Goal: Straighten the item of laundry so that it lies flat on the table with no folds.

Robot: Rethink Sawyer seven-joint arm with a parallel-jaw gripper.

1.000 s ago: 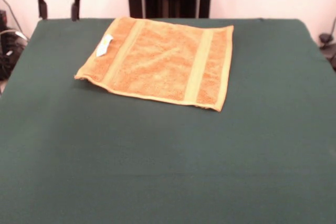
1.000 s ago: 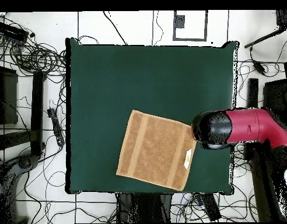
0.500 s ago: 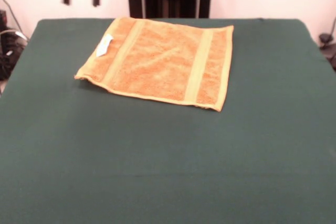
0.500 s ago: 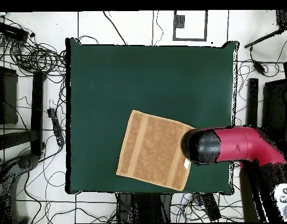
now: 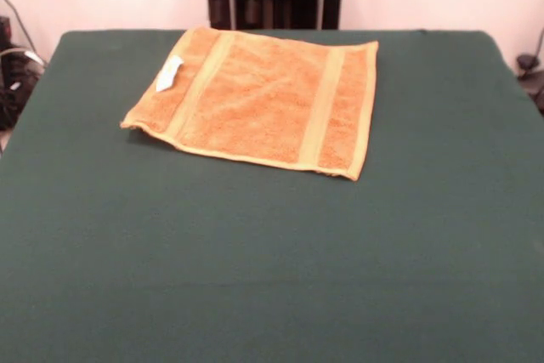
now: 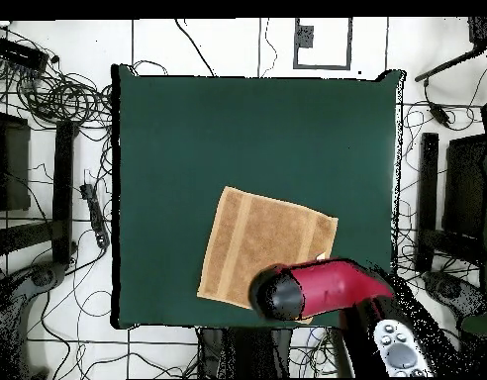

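Worktop [image 5: 102, 235]: dark green felt-like surface, broad, bare apart from one item. White tag [image 5: 169, 73]: small, lying at the towel's 9 o'clock edge in the front view. Towel [image 5: 259, 99]: orange-tan terry cloth, roughly square, spread in the 12 o'clock part of the worktop in the front view, set slightly askew to the worktop's edges; two flat woven bands run across it; no folds are visible, though the corner at about 8 o'clock casts a slight shadow and may sit a little proud. Handling, as judged: light, limp and soft, with no stiffness of its own; the pile should grip the felt, so it will likely drag and bunch rather than slide; best taken by a pinch at a corner or along a hemmed edge, or pressed and swept outward. End effector [image 5: 242, 8]: seen only as dark tips under the red arm at 12 o'clock, above the towel, near its far edge; whether released or clenched cannot be told; nothing visibly hangs from it.
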